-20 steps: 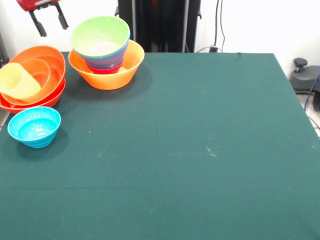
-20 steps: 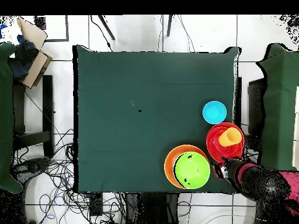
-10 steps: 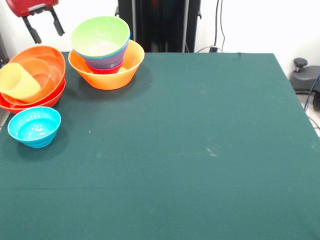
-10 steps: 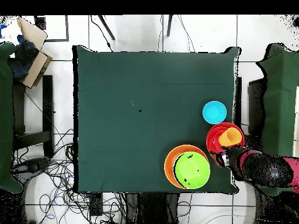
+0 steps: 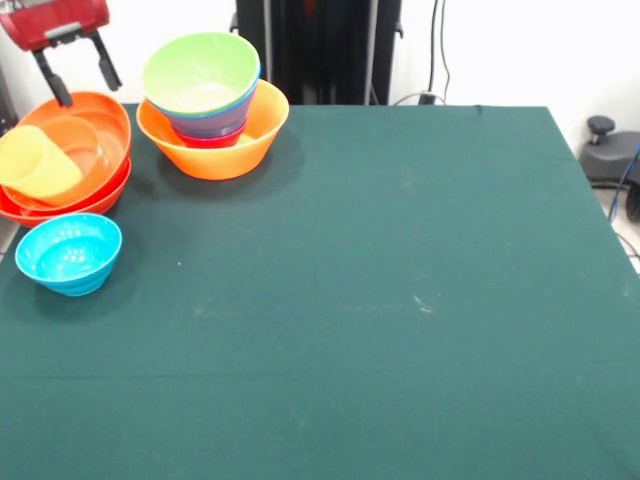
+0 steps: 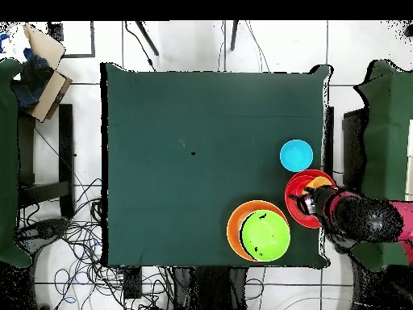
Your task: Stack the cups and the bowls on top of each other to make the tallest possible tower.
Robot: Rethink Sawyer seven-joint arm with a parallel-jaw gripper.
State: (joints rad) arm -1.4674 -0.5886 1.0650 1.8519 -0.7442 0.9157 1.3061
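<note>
The tower stands at the table's far left: a large light-orange bowl holding a red bowl, a blue bowl and a lime-green bowl on top. It also shows in the overhead view. To its left an orange bowl sits in a red-orange bowl. The pale-yellow cup lies tilted inside. A cyan bowl stands alone in front. My gripper is open and empty, hanging above the orange bowl's far rim. In the overhead view my gripper covers part of that pile.
The black pedestal stands behind the table. A grey device sits off the table's right edge. In the overhead view a cardboard box lies beside the table and cables cover the floor.
My gripper has moved left and down in the front view, from beside the tower to above the orange bowl pile. The bowls and the cup have not moved.
</note>
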